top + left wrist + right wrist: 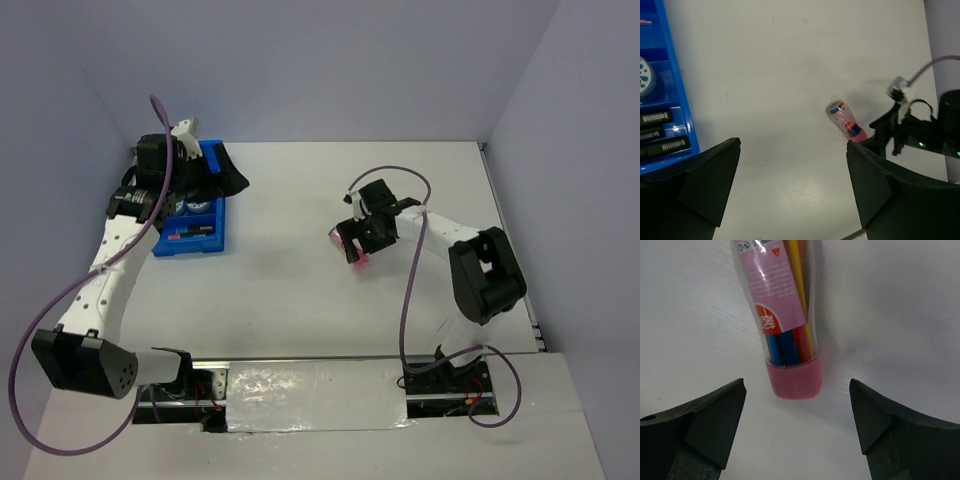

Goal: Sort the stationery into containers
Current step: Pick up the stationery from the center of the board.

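A: Right jaws?
B: Spread wide, pinching nothing. In the right wrist view the tube (785,315) lies on the counter (900,305) in the gap between them. Its pink cap (792,380) sits at frame centre and the body runs off the top edge. I see no contact on either side.
A: Left jaws?
B: Also spread, and empty. In the overhead view they're at upper left, over the blue tray (190,250). The tube is right of centre there, well apart from the tray.
A: What's in the tray?
B: In the left wrist view, at the left edge, there are black highlighters (665,146) low down and a blue-white disc (644,80) above them. I can't make out the dividers, and the rest is out of frame.
A: How will the tube handle?
B: My guess is light, stiff clear plastic with coloured sticks (782,347) inside. It's smooth and round, so probably slippery, and it'll roll if nudged from one side. The label (772,285) may grip a bit better than bare plastic.
A: Where to grab?
B: I'd close across the body just above the cap, square to the long axis, with both sides landing together. Pinching the cap risks pulling it off. Squeeze gently, since the wall may flex.
A: Progress?
B: Near the end, I'd say. The tube is the only loose item I can see on the counter.
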Tool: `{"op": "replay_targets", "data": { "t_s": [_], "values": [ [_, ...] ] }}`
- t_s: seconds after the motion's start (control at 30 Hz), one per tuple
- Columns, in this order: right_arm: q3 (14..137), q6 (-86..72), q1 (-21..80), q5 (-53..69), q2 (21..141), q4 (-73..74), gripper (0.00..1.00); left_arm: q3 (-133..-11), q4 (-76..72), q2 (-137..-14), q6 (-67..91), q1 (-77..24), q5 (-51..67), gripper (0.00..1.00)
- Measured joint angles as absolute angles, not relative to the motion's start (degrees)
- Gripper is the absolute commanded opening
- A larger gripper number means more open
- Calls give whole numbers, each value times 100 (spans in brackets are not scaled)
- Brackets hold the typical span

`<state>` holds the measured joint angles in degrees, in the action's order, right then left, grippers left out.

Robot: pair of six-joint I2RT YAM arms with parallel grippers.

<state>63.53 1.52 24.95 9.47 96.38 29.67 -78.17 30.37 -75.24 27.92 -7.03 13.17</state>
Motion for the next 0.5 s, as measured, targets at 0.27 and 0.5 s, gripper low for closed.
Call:
{"op": "replay_targets", "data": {
  "t_s": [0.27, 0.5],
  "values": [
    [6949, 508, 2829, 609, 10554, 2961, 41, -7824, 3234, -7008, 2565, -703, 1820, 99],
    [6842, 495, 2961, 493, 10514, 2663, 4, -7824, 3312, -7006, 2447, -725, 2095, 99]
  ]
}}
